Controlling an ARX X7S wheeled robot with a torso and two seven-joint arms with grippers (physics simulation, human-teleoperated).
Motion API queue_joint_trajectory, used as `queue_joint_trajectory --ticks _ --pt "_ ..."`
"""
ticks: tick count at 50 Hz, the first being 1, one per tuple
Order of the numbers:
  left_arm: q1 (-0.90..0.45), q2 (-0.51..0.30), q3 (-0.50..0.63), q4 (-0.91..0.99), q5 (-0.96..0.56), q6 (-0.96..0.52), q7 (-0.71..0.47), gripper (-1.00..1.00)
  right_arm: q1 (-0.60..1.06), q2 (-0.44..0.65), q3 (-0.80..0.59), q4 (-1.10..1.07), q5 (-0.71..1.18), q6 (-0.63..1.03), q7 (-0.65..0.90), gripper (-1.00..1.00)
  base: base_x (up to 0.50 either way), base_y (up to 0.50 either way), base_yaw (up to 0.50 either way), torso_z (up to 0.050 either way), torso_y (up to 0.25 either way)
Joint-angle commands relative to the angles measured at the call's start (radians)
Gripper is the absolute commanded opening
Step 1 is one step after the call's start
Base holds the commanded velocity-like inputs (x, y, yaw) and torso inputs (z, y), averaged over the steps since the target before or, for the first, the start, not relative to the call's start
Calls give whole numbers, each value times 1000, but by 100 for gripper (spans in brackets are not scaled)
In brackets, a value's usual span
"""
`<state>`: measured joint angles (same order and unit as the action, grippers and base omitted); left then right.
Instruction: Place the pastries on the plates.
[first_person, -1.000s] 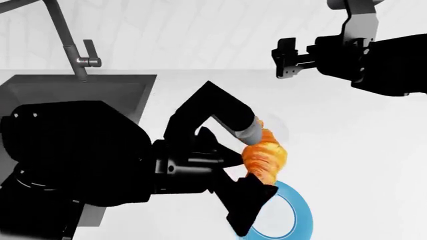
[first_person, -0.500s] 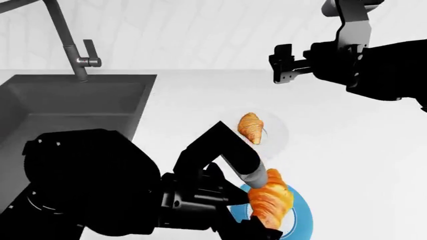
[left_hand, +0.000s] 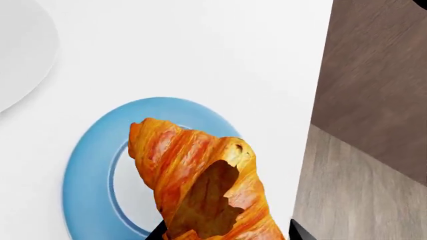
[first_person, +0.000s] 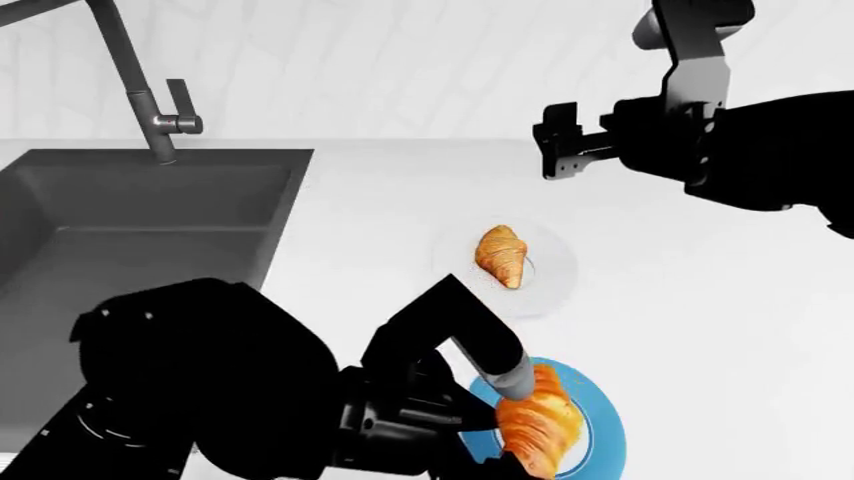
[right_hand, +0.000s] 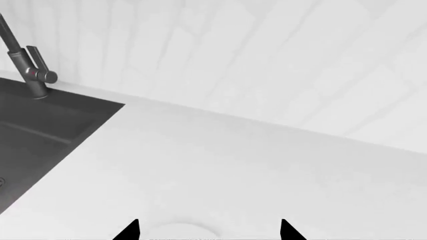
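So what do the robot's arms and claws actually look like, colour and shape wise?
Both arms are bulky matte black shells with rounded joints. The left gripper has long angular black fingers and a short grey cylindrical segment. The right gripper is blocky, with two short squared black fingers, and a grey bracket rises above the wrist. No cables or markings show.

Left arm brought its croissant (first_person: 541, 433) (still gripped) over blue-rimmed plate (first_person: 603, 420).
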<state>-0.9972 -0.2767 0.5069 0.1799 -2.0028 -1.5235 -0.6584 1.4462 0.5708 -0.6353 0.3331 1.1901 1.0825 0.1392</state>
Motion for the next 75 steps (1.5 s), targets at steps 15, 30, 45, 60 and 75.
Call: queue_joint_trajectory --ticks 15,30,45,60,75 --pt "-29 -10 23 11 111 45 124 100 -22 3 -3 2 5 -10 -6 100 0 0 0 0 0" --pt "-150 -29 40 -7 36 98 77 100 -18 5 -6 16 -4 -23 -15 100 0 0 0 0 0" --pt "-268 -71 49 0 -54 148 4 100 -9 10 5 0 8 -21 0 100 0 0 0 0 0" --pt "-335 -169 -35 -2 29 165 12 100 -4 42 19 -63 -35 -71 60 100 0 0 0 0 0" --pt "-447 -293 -93 -130 247 144 136 100 21 127 78 -135 4 -55 105 100 0 0 0 0 0"
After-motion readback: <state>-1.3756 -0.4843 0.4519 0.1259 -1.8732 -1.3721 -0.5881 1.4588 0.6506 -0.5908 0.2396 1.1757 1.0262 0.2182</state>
